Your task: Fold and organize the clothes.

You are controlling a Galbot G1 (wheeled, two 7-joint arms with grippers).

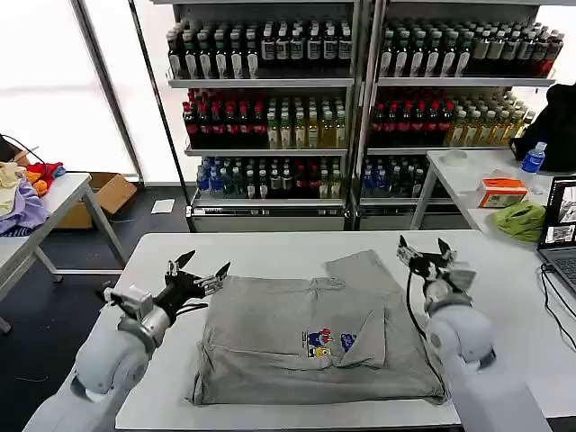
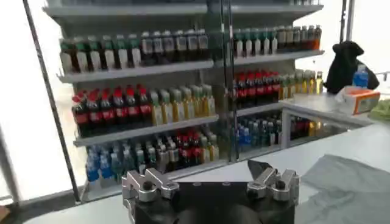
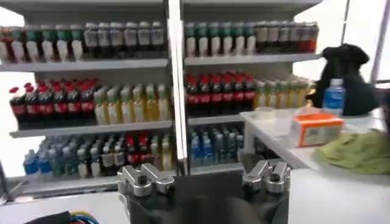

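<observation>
A light grey shirt [image 1: 306, 346] is lying partly folded at the middle of the white desk [image 1: 270, 247], with its small multicoloured chest print [image 1: 326, 343] facing up and one sleeve flap lying across the body beside the print. A second grey panel [image 1: 364, 270] is sticking out from under the shirt at its far right corner; whether this is a separate garment is not clear. The left hand [image 1: 200, 270] is hovering just off the shirt's far left corner, fingers spread wide and holding nothing; one fingertip is sitting over the cloth edge, contact uncertain. The right hand [image 1: 425, 256] is hanging just beyond the shirt's far right corner, beside the second panel, fingers also spread wide and empty. In the left wrist view the left hand [image 2: 210, 182] is showing its two fingers well apart, with grey cloth [image 2: 347, 182] lying on the desk beside it. In the right wrist view the right hand [image 3: 204, 178] is likewise standing wide.
</observation>
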